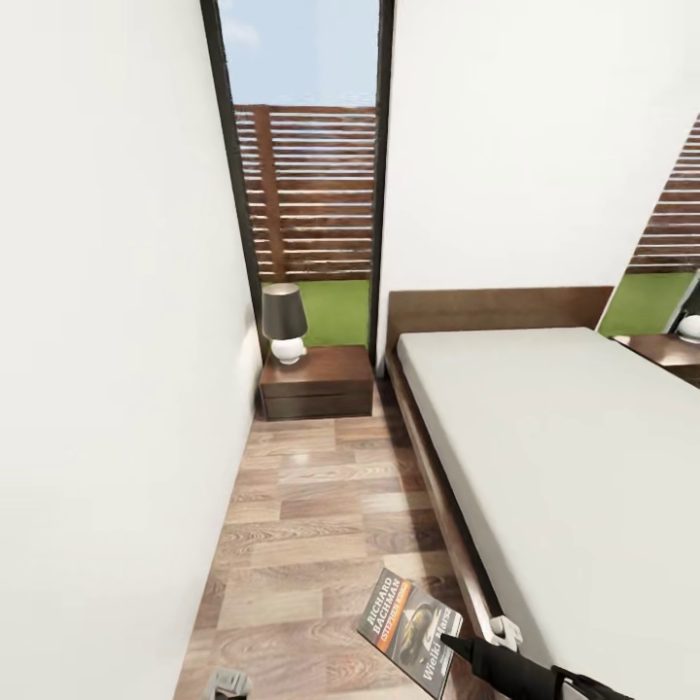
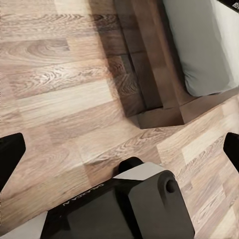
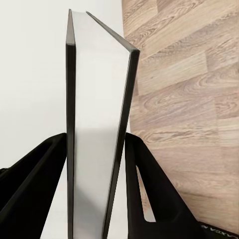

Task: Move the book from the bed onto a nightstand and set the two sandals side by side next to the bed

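Wood-plank floor (image 1: 292, 506) beneath right tool (image 1: 449, 642) gripping "RICHARD BACHMAN" book (image 1: 408, 627).

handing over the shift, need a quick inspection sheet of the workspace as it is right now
surface: wood-plank floor between wall and bed
job's things: book held over the floor, off the mattress; nightstand ahead by the window
clutter: lamp on the nightstand
grippers: right gripper clamps the book's edge; left gripper spread, nothing between its fingers
cables: nothing seen
surroundings: white walls, tall window, slatted fence, lawn
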{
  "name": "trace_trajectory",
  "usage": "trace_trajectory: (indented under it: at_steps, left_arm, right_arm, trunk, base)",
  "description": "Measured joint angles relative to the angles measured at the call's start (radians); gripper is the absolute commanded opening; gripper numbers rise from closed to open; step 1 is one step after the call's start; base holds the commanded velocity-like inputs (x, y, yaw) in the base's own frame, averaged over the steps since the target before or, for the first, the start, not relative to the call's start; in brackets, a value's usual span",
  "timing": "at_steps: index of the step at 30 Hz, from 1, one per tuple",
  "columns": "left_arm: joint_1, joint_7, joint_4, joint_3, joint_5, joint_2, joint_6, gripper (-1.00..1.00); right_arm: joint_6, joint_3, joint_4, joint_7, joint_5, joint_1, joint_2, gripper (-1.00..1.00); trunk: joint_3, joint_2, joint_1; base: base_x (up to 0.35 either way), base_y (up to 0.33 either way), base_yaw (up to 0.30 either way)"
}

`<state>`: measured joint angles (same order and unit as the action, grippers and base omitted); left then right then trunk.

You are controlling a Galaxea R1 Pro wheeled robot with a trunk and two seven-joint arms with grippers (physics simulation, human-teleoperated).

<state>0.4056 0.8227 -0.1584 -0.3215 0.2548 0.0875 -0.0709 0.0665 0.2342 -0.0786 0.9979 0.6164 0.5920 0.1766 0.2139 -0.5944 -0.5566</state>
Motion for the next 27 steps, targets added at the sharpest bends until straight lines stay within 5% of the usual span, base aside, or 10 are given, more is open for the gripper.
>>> trace_trajectory:
  at_steps: [27]
  left_arm:
    - [0.000, 0.000, 0.000, 0.000, 0.000, 0.000, 0.000, 1.00]
  right_arm:
    - [0.000, -0.001, 0.000, 0.000, 0.000, 0.000, 0.000, -1.00]
  trunk:
    - [0.000, 0.000, 0.000]
  base:
    - [0.253, 0.000, 0.049]
